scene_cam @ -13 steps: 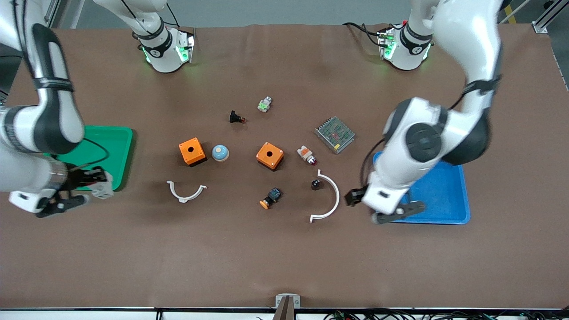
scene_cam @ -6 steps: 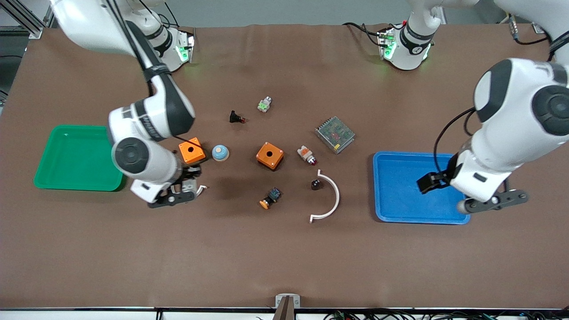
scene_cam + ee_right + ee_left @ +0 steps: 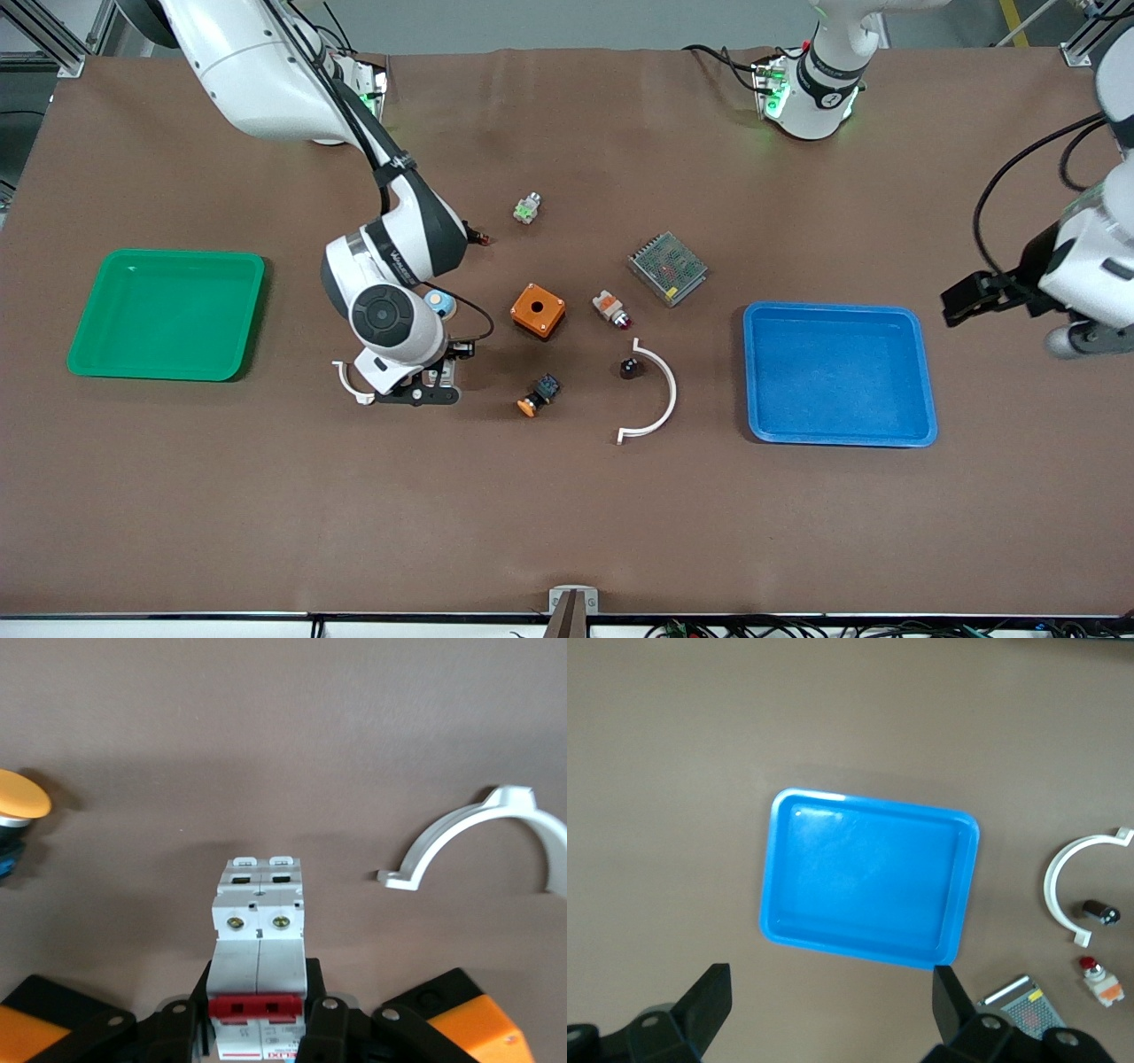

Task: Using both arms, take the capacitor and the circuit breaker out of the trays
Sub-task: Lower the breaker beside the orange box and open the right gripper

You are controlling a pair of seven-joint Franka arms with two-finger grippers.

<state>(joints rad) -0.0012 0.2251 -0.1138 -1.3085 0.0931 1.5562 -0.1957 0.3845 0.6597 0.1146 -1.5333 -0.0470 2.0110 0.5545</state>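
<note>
The breaker (image 3: 258, 939), a white-grey block with a red lever bar, is clamped between the fingers of my right gripper (image 3: 258, 1014). In the front view the right gripper (image 3: 423, 379) is low over the table beside a small white curved clip, and its hand hides most of the breaker. The capacitor (image 3: 629, 367), a tiny black cylinder, lies inside the arc of a larger white curved clip; it also shows in the left wrist view (image 3: 1101, 912). My left gripper (image 3: 830, 997) is open and empty, up over the left arm's end of the table (image 3: 970, 297), past the blue tray.
The green tray (image 3: 106, 354) lies at the right arm's end and the blue tray (image 3: 921, 372) near the left arm's. An orange box (image 3: 537, 310), an orange-capped button (image 3: 536, 396), a red-tipped white-and-orange part (image 3: 611, 308), a mesh-topped unit (image 3: 667, 268) and the large clip (image 3: 660, 403) fill the middle.
My right arm has swung from beside the green tray toward the table's middle with the breaker in its grip. My left arm has moved from near the capacitor, over the blue tray, out to the table's end.
</note>
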